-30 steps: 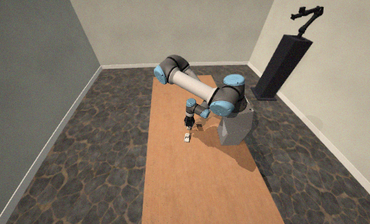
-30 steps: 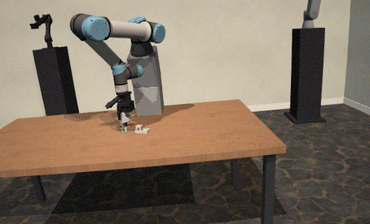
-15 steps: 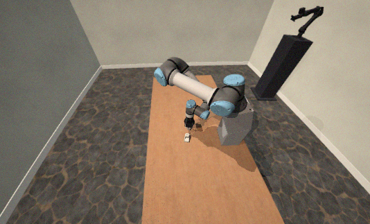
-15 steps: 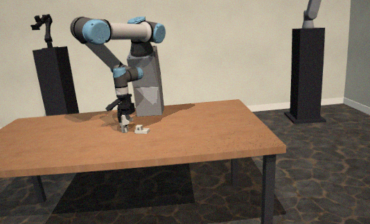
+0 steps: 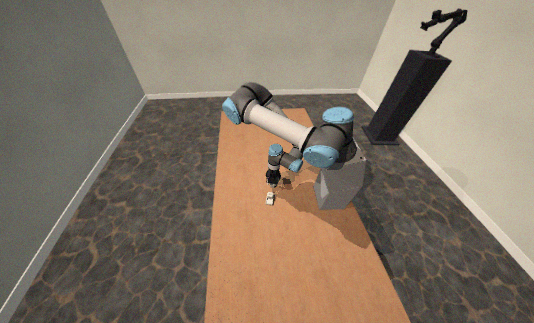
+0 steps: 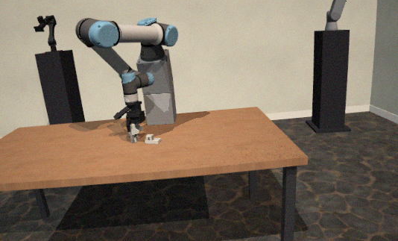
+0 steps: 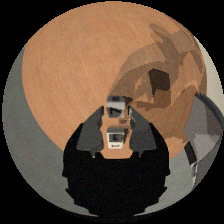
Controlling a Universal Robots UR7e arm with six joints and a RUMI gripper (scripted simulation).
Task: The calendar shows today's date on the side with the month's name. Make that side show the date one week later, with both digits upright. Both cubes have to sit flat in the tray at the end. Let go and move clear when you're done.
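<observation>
The small white tray [image 5: 270, 202] [image 6: 156, 141] stands on the table with one pale cube [image 6: 149, 137] [image 7: 116, 136] in it. The tray's part to the right of this cube in the exterior view holds no cube. The other cube [image 6: 133, 140] [image 7: 115, 103] is outside the tray, at table height to its left in the exterior view. My gripper [image 5: 272, 184] [image 6: 133, 136] [image 7: 115, 106] points down over this outer cube, fingers partly open on either side, with small gaps in the wrist view. The digits and the month's name are too small to read.
The wooden table [image 5: 250, 254] [image 6: 223, 145] carries the tray and the loose cube. The arm's grey pedestal [image 5: 340, 186] [image 6: 160, 107] stands behind them in the exterior view. Dark columns [image 5: 407, 99] [image 6: 329, 81] with other arms stand away from the table.
</observation>
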